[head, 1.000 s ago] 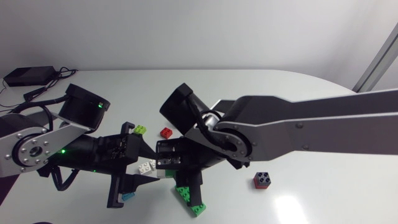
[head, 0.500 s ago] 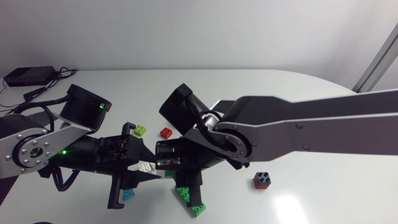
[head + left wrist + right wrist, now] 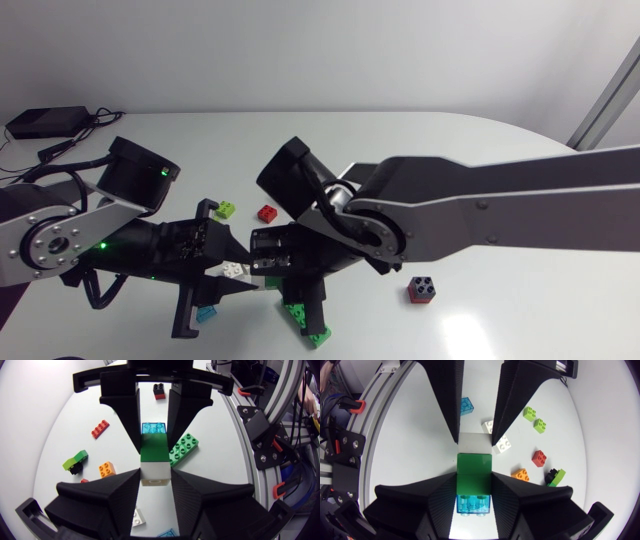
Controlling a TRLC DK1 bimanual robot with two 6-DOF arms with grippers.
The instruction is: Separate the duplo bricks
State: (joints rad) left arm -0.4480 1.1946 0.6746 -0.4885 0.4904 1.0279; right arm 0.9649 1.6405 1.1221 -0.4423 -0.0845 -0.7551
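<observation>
While left fingers (image 3: 117, 497) grip white end, right fingers (image 3: 437, 502) blue | stack (image 3: 154, 452) white-green-blue, joined.

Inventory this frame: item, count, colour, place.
brick stack: 1, white-green-blue, held at both ends
green plate: 1, green, table, near stack
red plate: 1, red, table
lime bricks: 2, lime, side by side
red brick: 1, near lime bricks
white bricks: seemingly 2, near stack
blue brick: 1, clear blue, table
orange brick: 1, orange, table
green-black piece: 1, beside orange brick
black-red brick: 1, alone, right side
left end effector: shut on white end
right end effector: shut on blue end
</observation>
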